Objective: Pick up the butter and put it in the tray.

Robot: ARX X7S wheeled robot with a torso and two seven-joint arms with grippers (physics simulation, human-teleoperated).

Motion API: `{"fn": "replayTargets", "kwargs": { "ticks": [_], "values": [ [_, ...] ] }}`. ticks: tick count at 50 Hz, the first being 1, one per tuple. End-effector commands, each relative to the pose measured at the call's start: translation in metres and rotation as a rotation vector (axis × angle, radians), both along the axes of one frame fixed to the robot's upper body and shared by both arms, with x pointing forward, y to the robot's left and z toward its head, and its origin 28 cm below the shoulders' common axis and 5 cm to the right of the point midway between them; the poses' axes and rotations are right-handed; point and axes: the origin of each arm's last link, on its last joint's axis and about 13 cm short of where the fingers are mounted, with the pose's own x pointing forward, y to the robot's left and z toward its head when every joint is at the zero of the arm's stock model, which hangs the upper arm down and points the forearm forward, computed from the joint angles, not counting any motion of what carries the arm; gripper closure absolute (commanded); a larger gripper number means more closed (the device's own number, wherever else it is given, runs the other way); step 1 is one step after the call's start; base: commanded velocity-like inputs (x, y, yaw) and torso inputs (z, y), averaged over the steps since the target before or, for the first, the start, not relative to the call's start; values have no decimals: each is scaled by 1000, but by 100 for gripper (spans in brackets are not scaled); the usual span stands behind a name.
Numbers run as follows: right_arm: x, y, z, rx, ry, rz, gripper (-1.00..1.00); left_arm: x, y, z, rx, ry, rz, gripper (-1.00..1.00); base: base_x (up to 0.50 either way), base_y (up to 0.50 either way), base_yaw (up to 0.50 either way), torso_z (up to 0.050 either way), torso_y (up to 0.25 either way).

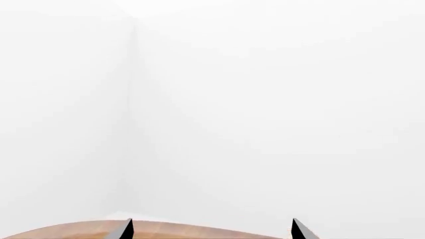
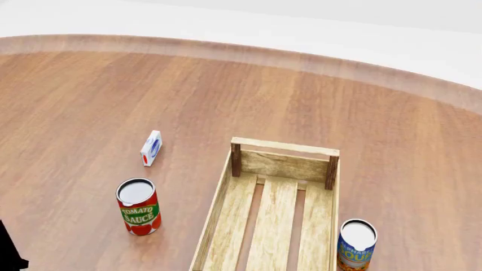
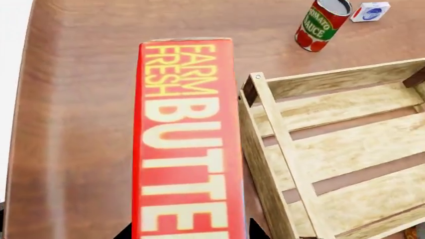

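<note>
The butter (image 3: 186, 139), a red-orange box with "FARM FRESH BUTTER" lettering, fills the middle of the right wrist view. My right gripper (image 3: 189, 232) is shut on it, a dark fingertip (image 3: 256, 230) on each side, and holds it over the table beside the tray's end wall (image 3: 282, 144). The tray, a light wooden crate with a slatted bottom, holds nothing and also shows in the head view (image 2: 285, 147). My left gripper (image 1: 212, 231) is open and holds nothing, facing a white wall over the table's edge. Of my grippers, only a fingertip of the left one shows in the head view.
A tomato sauce can (image 2: 137, 206) stands left of the tray, with a small white-blue-red carton (image 2: 151, 148) beyond it. A blue soup can (image 2: 356, 244) stands at the tray's right side. The round wooden table (image 2: 226, 90) ends at a curved far edge.
</note>
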Motion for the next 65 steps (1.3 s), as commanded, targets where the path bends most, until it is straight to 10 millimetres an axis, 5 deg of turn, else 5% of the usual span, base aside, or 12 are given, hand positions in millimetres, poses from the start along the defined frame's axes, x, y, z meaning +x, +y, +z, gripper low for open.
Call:
{"fn": "replayTargets", "kwargs": {
  "ticks": [1,30,51,65],
  "values": [
    [4,-1,27,57,-147,-14,100,1,-1,-1,-1,5,-5,-100,0,0,0,0,0],
    [51,-3,64,82,-538,-418,100,0,0,2,-7,1,-4,-100,0,0,0,0,1],
    [82,24,61,146,-496,-599,100,-1,1,3,-8,-3,-3,-100,0,0,0,1,1],
    [108,42,32,301,-456,-797,100,-1,2,3,-11,-3,-4,-100,0,0,0,0,1]
  ]
}}
